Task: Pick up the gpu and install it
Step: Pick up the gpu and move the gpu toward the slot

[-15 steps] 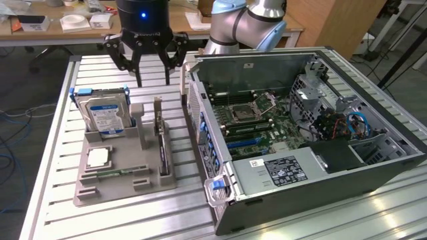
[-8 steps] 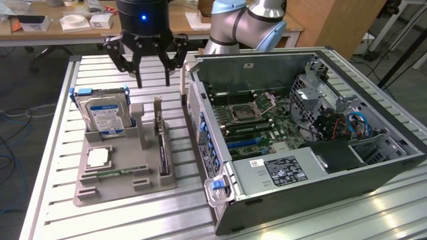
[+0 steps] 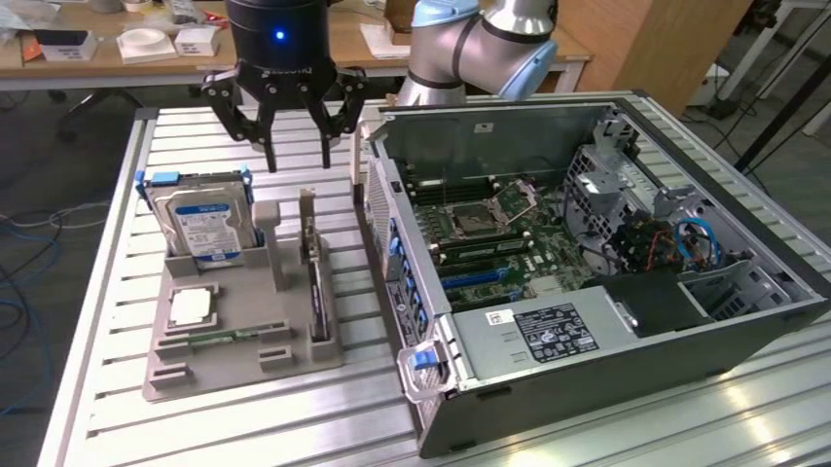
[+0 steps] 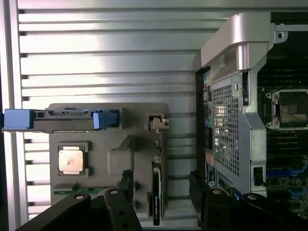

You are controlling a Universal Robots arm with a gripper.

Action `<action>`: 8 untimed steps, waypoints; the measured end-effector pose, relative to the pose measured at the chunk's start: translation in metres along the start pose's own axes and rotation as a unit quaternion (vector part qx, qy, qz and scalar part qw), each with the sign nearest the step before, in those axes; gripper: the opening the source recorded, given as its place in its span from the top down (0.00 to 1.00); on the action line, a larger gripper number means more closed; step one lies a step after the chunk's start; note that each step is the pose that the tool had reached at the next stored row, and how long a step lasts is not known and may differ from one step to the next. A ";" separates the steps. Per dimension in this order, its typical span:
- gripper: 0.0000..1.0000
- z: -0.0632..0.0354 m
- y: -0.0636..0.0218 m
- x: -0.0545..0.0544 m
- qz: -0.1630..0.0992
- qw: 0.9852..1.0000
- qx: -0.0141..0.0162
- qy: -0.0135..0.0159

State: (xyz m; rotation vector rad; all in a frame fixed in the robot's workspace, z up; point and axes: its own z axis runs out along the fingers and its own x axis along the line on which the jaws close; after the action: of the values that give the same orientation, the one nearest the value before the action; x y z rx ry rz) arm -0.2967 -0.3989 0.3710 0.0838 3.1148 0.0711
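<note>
The gripper (image 3: 296,146) is hovering over the far end of the grey parts holder (image 3: 195,365), which is sitting on the slatted worktop (image 3: 260,423) toward the edge at the exterior view's left. Its fingers (image 4: 125,190) are spread apart and gripping nothing. In the wrist view they are standing on either side of the gpu (image 4: 156,197), and contact with the card cannot be made out. The gpu is standing on its long edge in a slot along the side of the holder that faces the open computer case (image 3: 727,321), with its beige metal bracket at the far end, nearest the gripper. The hard drive (image 3: 201,224), in its blue carrier, is occupying the holder's far corner on the opposite side, well apart from the fingers. The case is lying open along the worktop edge at the exterior view's right, and the motherboard (image 3: 500,229) is showing no card in its expansion slots, as far as can be judged. Task progress is therefore reading as early: alignment over the card is under way, while grasping, lifting, transfer and seating are all not yet done.
</note>
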 end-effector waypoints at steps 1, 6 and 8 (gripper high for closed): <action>0.41 0.0003 -0.0001 0.000 0.000 1.000 0.000 0.000; 0.41 0.0024 -0.0006 0.000 0.000 1.000 0.000 0.000; 0.41 0.0035 -0.0007 0.000 0.000 1.000 0.000 0.000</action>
State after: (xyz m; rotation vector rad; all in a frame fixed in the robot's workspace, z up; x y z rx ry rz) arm -0.2966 -0.3995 0.3675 0.0836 3.1149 0.0711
